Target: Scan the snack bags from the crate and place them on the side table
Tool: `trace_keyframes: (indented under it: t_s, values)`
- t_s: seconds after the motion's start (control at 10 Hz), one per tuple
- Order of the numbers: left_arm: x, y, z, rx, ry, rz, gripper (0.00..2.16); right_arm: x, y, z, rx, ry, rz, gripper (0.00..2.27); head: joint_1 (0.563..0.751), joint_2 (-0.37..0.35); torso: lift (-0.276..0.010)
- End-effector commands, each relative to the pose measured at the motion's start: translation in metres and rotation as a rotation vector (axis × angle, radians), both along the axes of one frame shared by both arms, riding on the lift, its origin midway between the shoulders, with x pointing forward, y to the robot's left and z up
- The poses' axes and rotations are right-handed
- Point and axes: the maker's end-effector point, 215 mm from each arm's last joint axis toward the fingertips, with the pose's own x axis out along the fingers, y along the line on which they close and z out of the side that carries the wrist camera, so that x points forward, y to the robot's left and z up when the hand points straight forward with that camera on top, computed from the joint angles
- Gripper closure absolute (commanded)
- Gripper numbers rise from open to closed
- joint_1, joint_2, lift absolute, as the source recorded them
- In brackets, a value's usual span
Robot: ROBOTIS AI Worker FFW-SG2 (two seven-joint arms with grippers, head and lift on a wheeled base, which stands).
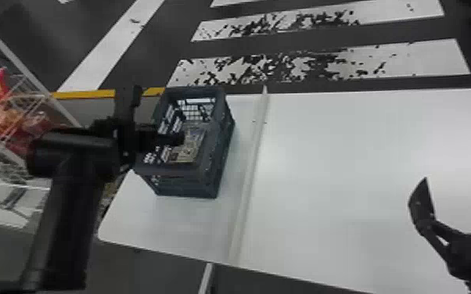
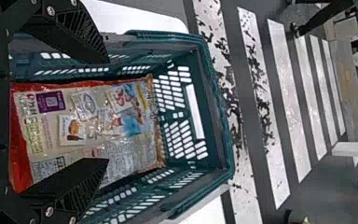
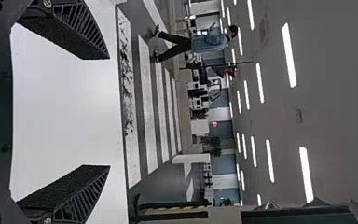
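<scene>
left gripper [image 1: 156,116], fingers apart, partly hiding a snack bag [image 2: 98,119] in the crate [image 1: 186,183] below it, right gripper [image 1: 457,183] spread, cut off at head view's edge

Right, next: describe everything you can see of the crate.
The crate is dark blue-green, looks like plastic, and is open-topped, with a thick rim and slotted walls. It stands upright on the white table, left of a raised strip. At least one snack bag lies inside; the left hand is open over it, contact unclear.
</scene>
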Motion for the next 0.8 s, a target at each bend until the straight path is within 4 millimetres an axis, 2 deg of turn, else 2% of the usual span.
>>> trace_keyframes:
  t_s: [0.0, 0.5, 0.7]
  values:
    - [0.004, -0.003, -0.012, 0.017, 0.034, -0.015, 0.14, 0.001, 0.002, 0.000, 0.001, 0.001, 0.003, 0.04, 0.695, 0.323, -0.081]
    - [0.024, -0.024, -0.041, 0.086, 0.092, -0.087, 0.14, 0.001, 0.003, 0.000, -0.001, 0.001, 0.007, 0.04, 0.695, 0.305, -0.081]
    - [0.026, -0.027, -0.054, 0.112, 0.114, -0.106, 0.13, 0.000, 0.005, -0.003, 0.000, 0.008, 0.011, 0.04, 0.695, 0.294, -0.081]
